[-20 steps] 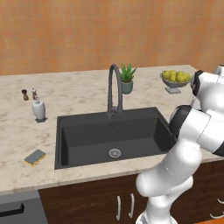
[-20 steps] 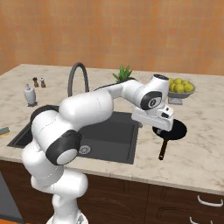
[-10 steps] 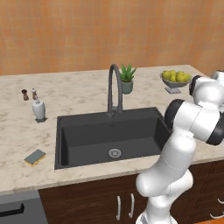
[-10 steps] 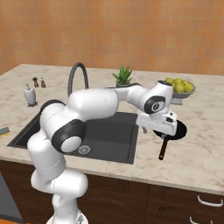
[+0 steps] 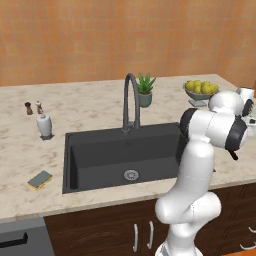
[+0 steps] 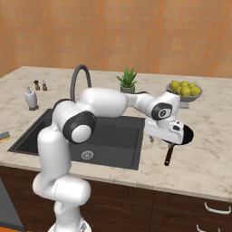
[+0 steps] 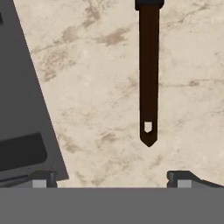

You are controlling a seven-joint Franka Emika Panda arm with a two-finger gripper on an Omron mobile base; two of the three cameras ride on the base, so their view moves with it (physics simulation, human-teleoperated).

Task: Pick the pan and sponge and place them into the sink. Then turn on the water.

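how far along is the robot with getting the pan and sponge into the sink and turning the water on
Nothing looks done yet. The sink holds neither item, and no stream runs from the faucet. In hand: the open gripper hovers over the pan handle on the counter right of the sink. Left: grasp and move the pan, then the sponge, then start the water.

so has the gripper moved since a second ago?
Yes. In the right base view the gripper has shifted right and slightly down, away from the sink edge and further over the pan. Jaws open, holding nothing.
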